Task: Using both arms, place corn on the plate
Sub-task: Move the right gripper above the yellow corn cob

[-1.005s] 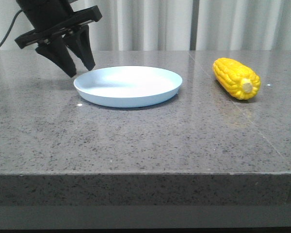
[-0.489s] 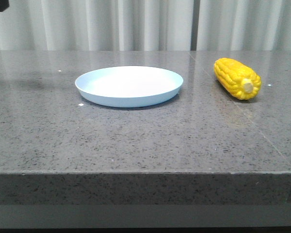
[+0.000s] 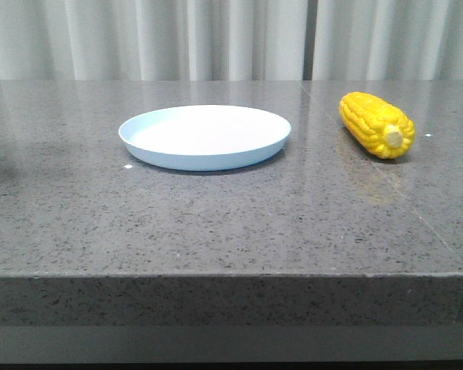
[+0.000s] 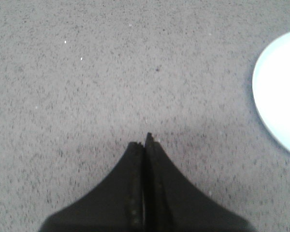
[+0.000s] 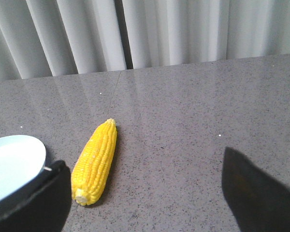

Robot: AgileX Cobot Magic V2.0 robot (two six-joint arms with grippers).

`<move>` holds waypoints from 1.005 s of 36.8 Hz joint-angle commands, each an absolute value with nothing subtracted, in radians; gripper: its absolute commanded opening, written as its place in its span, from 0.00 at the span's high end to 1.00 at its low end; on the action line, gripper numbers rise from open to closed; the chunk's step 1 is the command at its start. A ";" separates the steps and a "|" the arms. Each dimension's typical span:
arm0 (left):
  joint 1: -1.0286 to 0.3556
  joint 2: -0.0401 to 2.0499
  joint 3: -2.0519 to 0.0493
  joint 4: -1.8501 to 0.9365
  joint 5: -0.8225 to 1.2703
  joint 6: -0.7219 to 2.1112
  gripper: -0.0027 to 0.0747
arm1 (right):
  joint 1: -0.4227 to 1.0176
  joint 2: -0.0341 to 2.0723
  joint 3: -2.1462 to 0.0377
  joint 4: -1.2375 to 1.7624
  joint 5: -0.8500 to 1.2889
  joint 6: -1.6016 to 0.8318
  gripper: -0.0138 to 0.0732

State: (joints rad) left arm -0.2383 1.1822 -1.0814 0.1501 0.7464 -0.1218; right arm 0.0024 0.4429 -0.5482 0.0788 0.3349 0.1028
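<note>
The yellow corn [image 3: 375, 123] lies on the grey stone table at the right, its pale stub end toward the camera. The pale blue plate [image 3: 204, 136] sits empty left of it, near the table's middle. Neither gripper shows in the front view. In the left wrist view my left gripper [image 4: 143, 140] is shut and empty above bare table, with the plate's rim [image 4: 279, 92] off to one side. In the right wrist view my right gripper [image 5: 143, 164] is open wide and empty, the corn [image 5: 96, 160] lying just inside one finger [image 5: 36, 198] and the plate's edge [image 5: 12, 164] beyond it.
The grey speckled table [image 3: 216, 223] ends in a front edge near the camera. Pale curtains [image 3: 231, 38] hang behind the table's far edge. A seam line runs across the tabletop near the corn.
My left gripper, which hung open beside the plate's left rim a second ago, has lifted up and left out of the front view. The plate and the corn have not moved.
</note>
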 commanded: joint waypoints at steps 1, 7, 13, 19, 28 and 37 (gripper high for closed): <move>-0.236 1.035 -0.949 0.159 0.564 -0.137 0.99 | 0.003 0.457 -0.583 0.077 0.252 0.092 0.09; -0.240 0.817 -0.726 0.154 0.445 -0.137 0.99 | 0.003 0.457 -0.583 0.077 0.252 0.092 0.09; -0.240 0.577 -0.548 0.154 0.328 -0.137 0.99 | 0.003 0.457 -0.583 0.077 0.252 0.092 0.09; -0.240 0.371 -0.432 0.154 0.295 -0.137 0.99 | 0.003 0.457 -0.583 0.077 0.252 0.092 0.09; -0.240 0.180 -0.371 0.158 0.280 -0.137 0.99 | 0.003 0.457 -0.583 0.077 0.252 0.092 0.09; -0.240 0.155 -0.370 0.158 0.268 -0.137 0.99 | 0.003 0.490 -0.605 0.084 0.268 0.092 0.09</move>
State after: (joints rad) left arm -0.2383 0.1432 -0.3435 0.1540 0.3563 -0.1277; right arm 0.0024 0.4530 -0.5529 0.0788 0.3327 0.1028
